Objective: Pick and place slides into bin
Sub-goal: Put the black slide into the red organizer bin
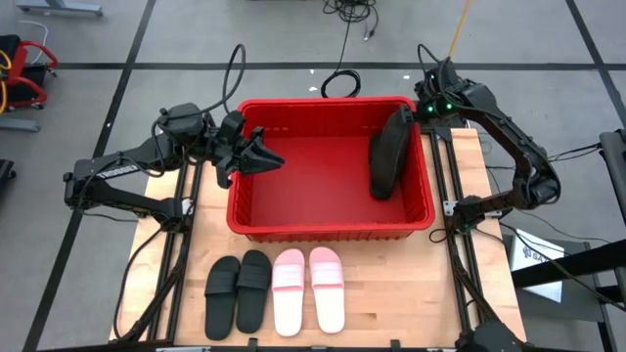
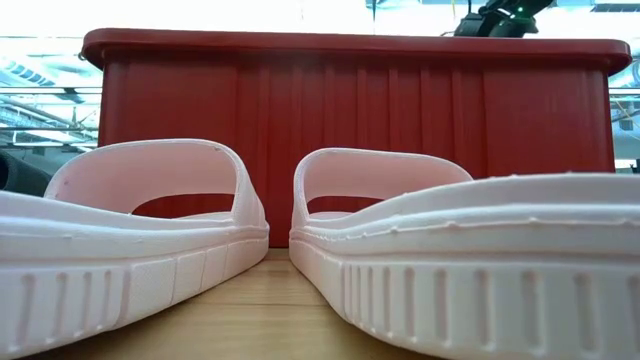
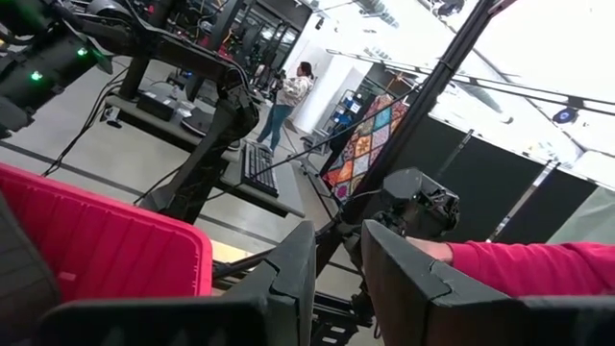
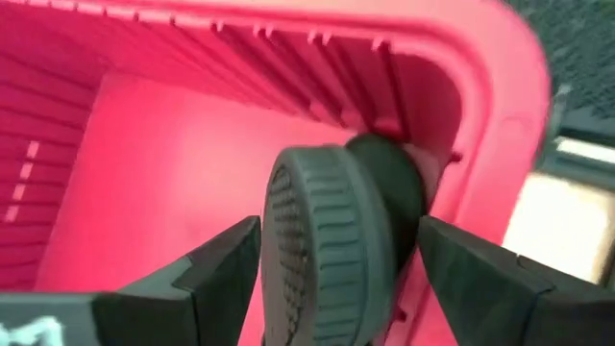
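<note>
The red bin (image 1: 333, 223) stands mid-table. A black slide (image 1: 389, 154) stands on end inside it and leans on the bin's right wall. I cannot tell whether a second black slide is behind it. My right gripper (image 4: 339, 235) is open over the bin's far right corner, with its fingers on either side of the slide's upper end (image 4: 327, 240). My left gripper (image 1: 262, 154) hovers over the bin's left rim, slightly open and empty. Two black slides (image 1: 240, 291) and two pink slides (image 1: 308, 289) lie flat on the table near the front edge. My right gripper's fingers (image 4: 216, 264) stand close on both sides of the black slide's upper end, coming from above. I cannot tell whether they touch it. The slide's lower end rests on the bin floor (image 1: 381, 191).
In the low view the pink slides (image 2: 150, 240) fill the foreground in front of the bin wall (image 2: 350, 120). Dark frame rails (image 1: 191, 244) run along both table sides. A person's red sleeve (image 3: 538, 261) and a person standing far off (image 3: 288, 96) show beyond the table.
</note>
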Controlling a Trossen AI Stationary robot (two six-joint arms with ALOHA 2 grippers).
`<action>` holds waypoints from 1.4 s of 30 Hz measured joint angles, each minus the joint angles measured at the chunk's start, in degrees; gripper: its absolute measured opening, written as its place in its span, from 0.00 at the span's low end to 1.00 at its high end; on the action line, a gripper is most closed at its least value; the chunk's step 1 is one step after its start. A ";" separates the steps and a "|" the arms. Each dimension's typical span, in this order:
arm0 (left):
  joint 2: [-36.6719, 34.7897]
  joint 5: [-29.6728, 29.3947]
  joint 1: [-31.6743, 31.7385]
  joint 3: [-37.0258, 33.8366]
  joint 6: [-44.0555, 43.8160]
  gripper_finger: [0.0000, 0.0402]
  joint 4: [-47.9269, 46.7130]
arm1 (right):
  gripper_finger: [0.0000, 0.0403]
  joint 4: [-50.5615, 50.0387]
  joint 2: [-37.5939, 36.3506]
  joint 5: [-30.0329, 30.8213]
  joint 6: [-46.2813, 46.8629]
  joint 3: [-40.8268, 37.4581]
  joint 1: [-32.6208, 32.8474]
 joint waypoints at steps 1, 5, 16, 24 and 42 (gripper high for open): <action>0.00 0.00 -0.14 0.00 0.00 0.21 0.00 | 0.68 0.42 -0.22 0.63 0.03 0.00 0.00; 0.00 0.00 -0.71 0.00 0.09 0.21 -0.02 | 0.67 1.95 -1.37 1.94 -0.15 0.00 -0.29; 0.00 -0.05 -1.05 0.00 1.11 0.21 -0.03 | 0.65 2.50 -7.08 -1.24 3.58 0.00 -0.17; 0.00 -0.09 -1.05 0.00 1.43 0.21 -0.04 | 0.65 -2.96 -6.44 -4.65 2.43 0.00 -0.13; 0.00 -0.18 -1.05 0.00 2.21 0.21 -0.03 | 0.65 -2.06 0.08 2.20 3.80 -0.04 3.65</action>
